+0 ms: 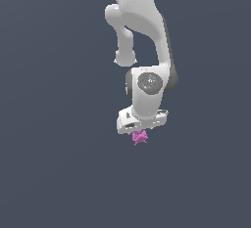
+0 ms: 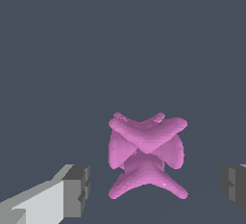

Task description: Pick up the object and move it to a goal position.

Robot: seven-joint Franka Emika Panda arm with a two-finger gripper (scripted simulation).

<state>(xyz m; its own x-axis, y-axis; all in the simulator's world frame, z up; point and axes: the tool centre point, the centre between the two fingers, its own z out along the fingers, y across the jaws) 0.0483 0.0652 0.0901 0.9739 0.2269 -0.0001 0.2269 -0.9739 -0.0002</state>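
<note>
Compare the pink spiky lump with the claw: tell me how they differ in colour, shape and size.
Colour: the lump is magenta-pink; the claw is white with grey fingertips.
Shape: the lump is an irregular star of rounded lobes; the claw's fingers are straight and blocky.
Size: in the exterior view the lump is much smaller than the claw body above it.
Shared: the lump sits between the open fingers.

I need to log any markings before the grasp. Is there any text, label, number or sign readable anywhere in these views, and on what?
None: no readable text, label, brand, number or sign shows in either view.
The pink object is plain, with no markings.
The gripper, open with a finger on each side of the object, shows bare white and grey surfaces.
A tiny red dot on the white arm in the exterior view is no legible character.
</note>
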